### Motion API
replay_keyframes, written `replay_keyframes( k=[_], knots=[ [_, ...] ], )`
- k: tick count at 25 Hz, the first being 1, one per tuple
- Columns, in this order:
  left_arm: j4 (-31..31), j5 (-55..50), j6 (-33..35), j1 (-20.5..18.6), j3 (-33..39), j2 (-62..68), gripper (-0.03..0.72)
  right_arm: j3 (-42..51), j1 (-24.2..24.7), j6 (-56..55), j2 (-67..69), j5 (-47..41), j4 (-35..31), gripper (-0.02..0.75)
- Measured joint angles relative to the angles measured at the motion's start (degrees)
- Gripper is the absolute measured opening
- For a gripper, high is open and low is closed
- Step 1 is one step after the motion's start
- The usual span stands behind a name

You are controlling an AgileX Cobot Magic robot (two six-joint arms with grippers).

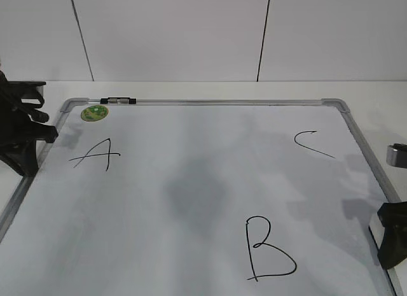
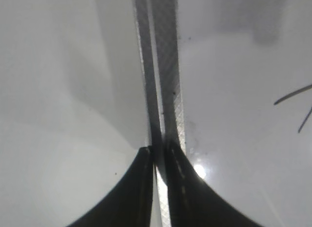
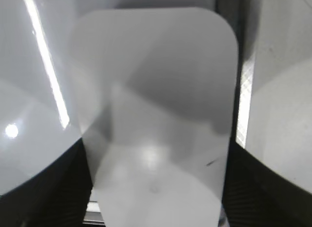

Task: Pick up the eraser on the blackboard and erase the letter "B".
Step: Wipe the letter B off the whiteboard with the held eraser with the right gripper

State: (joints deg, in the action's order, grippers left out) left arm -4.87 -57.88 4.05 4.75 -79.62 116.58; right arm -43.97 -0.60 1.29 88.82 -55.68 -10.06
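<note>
I had the right gripper (image 3: 156,207) low at the right edge of the large white dry-erase blackboard (image 1: 191,181) with its grey metal frame, and its wrist camera showed why: the white, smooth, rounded plastic eraser (image 3: 156,105) filled the view, lying between the two dark fingers (image 3: 53,188), one on each long side. The jaws stood apart around it, close to its sides; I could not tell whether the pads touched it, so I judged the grasp was set up but not proven closed. The eraser lay near the board's right frame rail and looked plain and glossy, with one small dark mark near its lower end.

The left gripper (image 2: 158,154) I had parked over the board's left frame rail, fingers drawn together with nothing between them, out of the way.

The hand-drawn black letter "B" (image 1: 268,248) sat untouched at the lower middle, well left of the right gripper.
</note>
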Motion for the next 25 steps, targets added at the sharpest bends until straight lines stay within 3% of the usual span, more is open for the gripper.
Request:
replay_keyframes(
  k=[13,20,25],
  knots=[
    [0.0,0.0,0.0,0.0,0.0,0.0,0.053,-0.8,0.0,0.2,0.2,-0.4,0.1,0.534],
    [-0.1,0.0,0.0,0.0,0.0,0.0,0.053,-7.1,0.0,0.0,-0.4,-7.7,0.8,0.533],
    [-0.1,0.0,0.0,0.0,0.0,0.0,0.053,-7.9,-4.1,-1.3,-0.7,-8.4,1.2,0.533]
  ],
)
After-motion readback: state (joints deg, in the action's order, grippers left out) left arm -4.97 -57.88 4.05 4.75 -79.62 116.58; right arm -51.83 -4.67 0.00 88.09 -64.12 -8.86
